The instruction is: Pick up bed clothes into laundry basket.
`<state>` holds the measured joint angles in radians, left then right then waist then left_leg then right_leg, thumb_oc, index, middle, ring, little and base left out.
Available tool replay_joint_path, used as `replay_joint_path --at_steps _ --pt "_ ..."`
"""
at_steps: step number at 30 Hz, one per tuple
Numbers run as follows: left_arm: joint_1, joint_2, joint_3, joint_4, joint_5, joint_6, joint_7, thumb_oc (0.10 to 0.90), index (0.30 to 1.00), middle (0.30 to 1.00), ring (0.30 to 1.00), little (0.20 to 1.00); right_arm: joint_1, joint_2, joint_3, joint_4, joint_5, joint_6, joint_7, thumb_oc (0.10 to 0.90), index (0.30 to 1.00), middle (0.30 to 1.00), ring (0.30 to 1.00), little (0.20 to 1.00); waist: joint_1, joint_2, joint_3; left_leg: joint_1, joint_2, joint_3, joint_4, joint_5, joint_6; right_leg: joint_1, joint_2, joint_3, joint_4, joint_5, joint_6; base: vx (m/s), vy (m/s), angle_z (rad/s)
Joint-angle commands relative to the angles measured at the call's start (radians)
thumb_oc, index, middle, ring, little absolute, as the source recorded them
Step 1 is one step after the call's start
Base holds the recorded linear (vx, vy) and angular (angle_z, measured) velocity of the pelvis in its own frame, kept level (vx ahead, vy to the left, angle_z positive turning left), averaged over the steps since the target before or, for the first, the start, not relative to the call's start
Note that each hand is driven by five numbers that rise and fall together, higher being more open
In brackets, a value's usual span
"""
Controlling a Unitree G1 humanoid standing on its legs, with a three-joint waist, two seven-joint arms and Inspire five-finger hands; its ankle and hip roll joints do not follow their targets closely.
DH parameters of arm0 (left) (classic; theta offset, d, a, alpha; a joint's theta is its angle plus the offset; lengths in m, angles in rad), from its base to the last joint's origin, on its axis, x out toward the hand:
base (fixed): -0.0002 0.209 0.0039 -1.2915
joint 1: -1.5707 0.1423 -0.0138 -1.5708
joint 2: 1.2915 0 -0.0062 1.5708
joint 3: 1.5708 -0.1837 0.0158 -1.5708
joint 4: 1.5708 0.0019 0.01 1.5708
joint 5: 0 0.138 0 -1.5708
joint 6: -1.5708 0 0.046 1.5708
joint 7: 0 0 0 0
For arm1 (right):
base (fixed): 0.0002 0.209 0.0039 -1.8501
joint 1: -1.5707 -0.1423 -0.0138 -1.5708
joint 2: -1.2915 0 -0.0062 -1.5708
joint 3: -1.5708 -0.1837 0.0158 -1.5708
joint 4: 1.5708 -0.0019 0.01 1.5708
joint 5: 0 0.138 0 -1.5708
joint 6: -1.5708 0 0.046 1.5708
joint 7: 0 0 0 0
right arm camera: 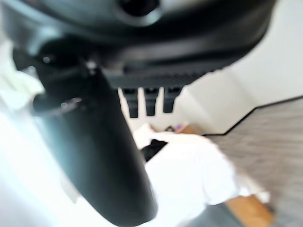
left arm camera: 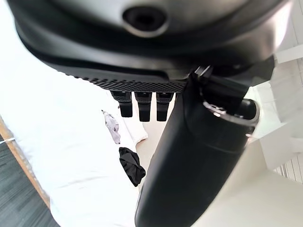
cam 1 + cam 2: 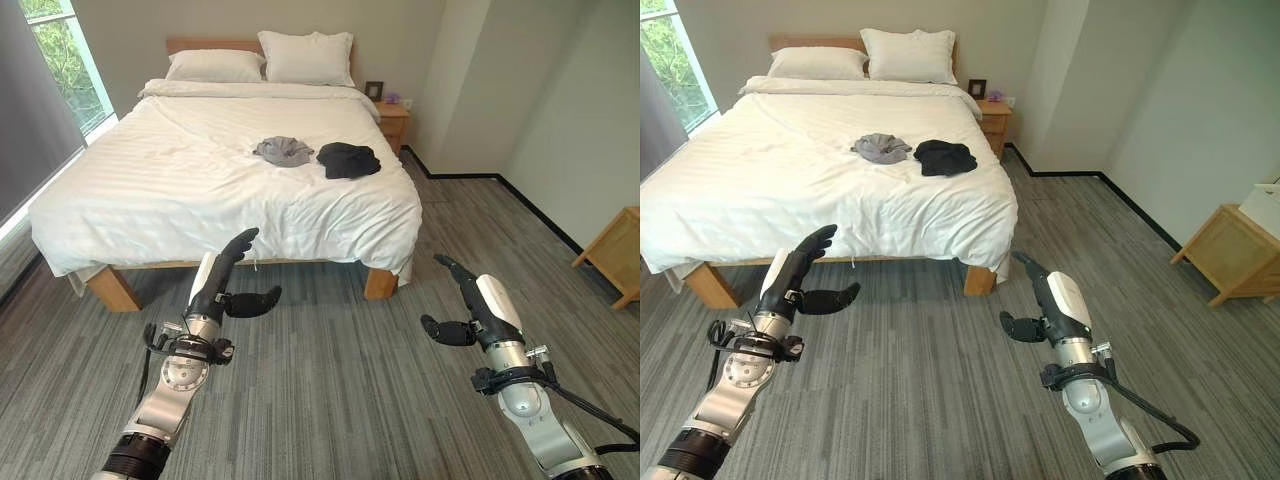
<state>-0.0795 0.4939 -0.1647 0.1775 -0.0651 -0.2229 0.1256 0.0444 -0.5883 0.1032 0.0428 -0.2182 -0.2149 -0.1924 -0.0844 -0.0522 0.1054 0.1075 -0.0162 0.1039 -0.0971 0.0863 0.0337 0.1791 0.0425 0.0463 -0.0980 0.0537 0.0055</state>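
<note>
Clothes (image 3: 320, 155) on bed (image 3: 150, 190), well beyond both hands' straight fingers (image 3: 240, 243).

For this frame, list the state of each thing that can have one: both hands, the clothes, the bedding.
Left robot hand: open, empty, held above the floor short of the bed.
Right robot hand: open, empty, above the floor.
Grey garment: crumpled, lying on the bed.
Black garment: crumpled, beside the grey one.
Duvet: spread flat, slightly wrinkled.
Pillows: propped at the headboard.

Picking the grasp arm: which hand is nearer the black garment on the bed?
Roughly even; right hand maybe slightly nearer. The black garment lies on the bed, beside a grey garment. Both hands hang open over the floor short of the bed, left hand off to its left.
</note>
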Motion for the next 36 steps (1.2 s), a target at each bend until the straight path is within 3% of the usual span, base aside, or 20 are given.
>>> replay_joint_path --at_steps 1,6,8,9,10,11,14,16,17,18,20,23,26,31,33,35,36 --pt "-0.046 0.001 0.019 -0.024 -0.051 -0.084 -0.025 0.800 0.900 0.900 0.900 0.900 -0.081 -0.038 -0.111 -0.090 0.047 -0.099 -0.007 0.800 0.900 0.900 0.900 0.900 0.003 0.025 -0.020 0.094 0.032 0.026 0.010 -0.172 -0.048 -0.005 -0.051 -0.009 0.020 -0.132 0.066 0.00 0.000 0.00" --pt "-0.028 -0.015 0.030 -0.018 -0.067 -0.072 -0.038 0.800 0.900 0.900 0.900 0.900 -0.069 -0.069 -0.109 -0.089 0.000 -0.078 0.011 0.800 0.900 0.900 0.900 0.900 -0.004 0.031 -0.013 0.092 0.040 0.033 0.010 -0.173 -0.054 -0.017 -0.045 -0.008 0.035 -0.144 0.060 0.04 -0.058 -0.01" --pt "-0.019 -0.029 0.033 -0.019 -0.094 -0.068 -0.039 0.800 0.900 0.900 0.900 0.900 -0.072 -0.077 -0.104 -0.082 -0.004 -0.074 0.011 0.800 0.900 0.900 0.900 0.900 -0.006 0.031 0.009 0.067 0.040 0.040 0.083 -0.185 -0.059 -0.028 -0.046 -0.004 0.060 -0.156 0.054 0.00 -0.079 -0.04" --pt "-0.015 -0.030 0.039 -0.018 -0.095 -0.068 -0.039 0.800 0.900 0.900 0.900 0.900 -0.074 -0.085 -0.107 -0.079 -0.009 -0.073 0.009 0.800 0.900 0.900 0.900 0.900 -0.006 0.027 0.025 0.028 0.042 0.046 0.163 -0.203 -0.070 -0.033 -0.051 0.000 0.068 -0.160 0.049 -0.03 -0.130 -0.10" --pt "-0.007 -0.028 0.047 -0.031 -0.096 -0.071 -0.045 0.800 0.900 0.900 0.900 0.900 -0.061 -0.097 -0.127 -0.091 -0.021 -0.078 0.006 0.800 0.900 0.900 0.900 0.900 0.002 0.015 0.054 -0.044 0.049 0.050 0.331 -0.176 -0.103 -0.025 -0.064 0.002 0.068 -0.163 0.039 -0.02 -0.116 -0.10" --pt "-0.007 -0.028 0.047 -0.031 -0.096 -0.071 -0.046 0.800 0.900 0.900 0.900 0.900 -0.060 -0.097 -0.129 -0.092 -0.021 -0.078 0.006 0.800 0.900 0.900 0.900 0.900 0.001 0.016 0.054 -0.056 0.053 0.048 0.352 -0.184 -0.104 -0.027 -0.061 0.001 0.068 -0.162 0.037 0.00 -0.154 -0.08" --pt "-0.003 -0.025 0.054 -0.028 -0.101 -0.072 -0.043 0.800 0.900 0.900 0.900 0.900 -0.047 -0.114 -0.148 -0.083 -0.024 -0.078 -0.007 0.800 0.900 0.900 0.900 0.900 0.024 -0.010 0.111 -0.208 0.072 0.013 0.694 -0.023 -0.179 0.012 -0.059 0.014 0.071 -0.170 -0.005 0.02 -0.181 -0.03" --pt "0.009 -0.037 0.064 -0.021 -0.102 -0.072 -0.041 0.800 0.900 0.900 0.900 0.900 -0.042 -0.117 -0.152 -0.082 -0.023 -0.076 -0.002 0.800 0.900 0.900 0.900 0.900 0.025 -0.018 0.122 -0.275 0.078 0.027 0.771 -0.035 -0.158 0.032 -0.053 0.020 0.068 -0.177 -0.016 0.13 -0.127 -0.01" --pt "0.020 -0.048 0.073 -0.017 -0.110 -0.073 -0.039 0.800 0.900 0.900 0.900 0.900 -0.035 -0.111 -0.158 -0.080 -0.029 -0.070 0.001 0.800 0.900 0.900 0.900 0.900 0.027 -0.011 0.114 -0.292 0.095 0.050 0.685 -0.070 -0.131 0.051 -0.053 0.024 0.069 -0.195 -0.016 0.19 -0.033 0.02" --pt "0.021 -0.048 0.073 -0.017 -0.110 -0.073 -0.039 0.800 0.900 0.900 0.900 0.900 -0.033 -0.111 -0.159 -0.081 -0.029 -0.069 0.001 0.800 0.900 0.900 0.900 0.900 0.029 -0.013 0.113 -0.288 0.093 0.054 0.680 -0.070 -0.129 0.052 -0.056 0.026 0.069 -0.196 -0.014 0.24 0.016 -0.05" --pt "0.034 -0.051 0.073 -0.015 -0.100 -0.071 -0.033 0.800 0.900 0.900 0.900 0.900 -0.034 -0.115 -0.163 -0.079 -0.038 -0.069 -0.005 0.800 0.900 0.900 0.900 0.900 0.035 -0.002 0.104 -0.287 0.100 0.075 0.511 -0.110 -0.099 0.070 -0.054 0.033 0.064 -0.216 -0.006 0.26 0.050 -0.05" --pt "0.031 -0.058 0.061 -0.015 -0.093 -0.066 -0.018 0.800 0.900 0.900 0.900 0.900 -0.051 -0.134 -0.153 -0.066 -0.031 -0.064 -0.014 0.800 0.900 0.900 0.900 0.900 0.048 0.023 0.089 -0.270 0.101 0.097 0.171 -0.017 -0.103 0.107 -0.049 0.034 0.054 -0.256 0.012 0.36 0.062 0.07" --pt "0.020 -0.069 0.058 -0.011 -0.093 -0.066 0.007 0.800 0.900 0.900 0.900 0.900 -0.070 -0.148 -0.140 -0.059 -0.035 -0.054 -0.028 0.800 0.900 0.900 0.900 0.900 0.052 0.032 0.091 -0.324 0.111 0.114 0.014 -0.002 -0.108 0.152 -0.051 0.046 0.067 -0.304 0.027 0.40 0.013 0.08" --pt "0.088 -0.077 0.092 -0.023 -0.090 -0.073 0.006 0.800 0.900 0.900 0.900 0.900 -0.080 -0.147 -0.111 -0.083 -0.044 -0.053 0.003 0.800 0.900 0.900 0.900 0.900 0.059 0.044 0.064 -0.397 0.147 0.144 0.010 0.005 -0.123 0.225 -0.094 0.120 0.074 -0.356 0.059 0.57 0.063 -0.35" --pt "0.103 -0.078 0.085 -0.037 -0.085 -0.074 -0.007 0.800 0.900 0.900 0.900 0.900 -0.066 -0.142 -0.106 -0.112 -0.055 -0.058 0.017 0.800 0.900 0.900 0.900 0.900 0.062 0.041 0.043 -0.397 0.145 0.148 0.010 0.066 -0.128 0.224 -0.126 0.130 0.092 -0.370 0.068 0.67 0.109 -0.47" --pt "0.108 -0.073 0.082 -0.038 -0.079 -0.071 -0.013 0.800 0.900 0.900 0.900 0.900 -0.062 -0.143 -0.100 -0.113 -0.063 -0.062 0.024 0.800 0.900 0.900 0.900 0.900 0.068 0.028 0.023 -0.396 0.135 0.153 0.010 0.090 -0.127 0.214 -0.146 0.133 0.117 -0.362 0.078 0.59 0.063 -0.64" --pt "0.095 -0.078 0.064 -0.022 -0.079 -0.067 -0.022 0.800 0.900 0.900 0.900 0.900 -0.068 -0.123 -0.076 -0.122 -0.084 -0.058 0.034 0.800 0.900 0.900 0.900 0.900 0.073 0.006 0.015 -0.371 0.108 0.164 0.014 0.095 -0.111 0.159 -0.181 0.117 0.238 -0.268 0.133 0.60 0.039 -0.41"
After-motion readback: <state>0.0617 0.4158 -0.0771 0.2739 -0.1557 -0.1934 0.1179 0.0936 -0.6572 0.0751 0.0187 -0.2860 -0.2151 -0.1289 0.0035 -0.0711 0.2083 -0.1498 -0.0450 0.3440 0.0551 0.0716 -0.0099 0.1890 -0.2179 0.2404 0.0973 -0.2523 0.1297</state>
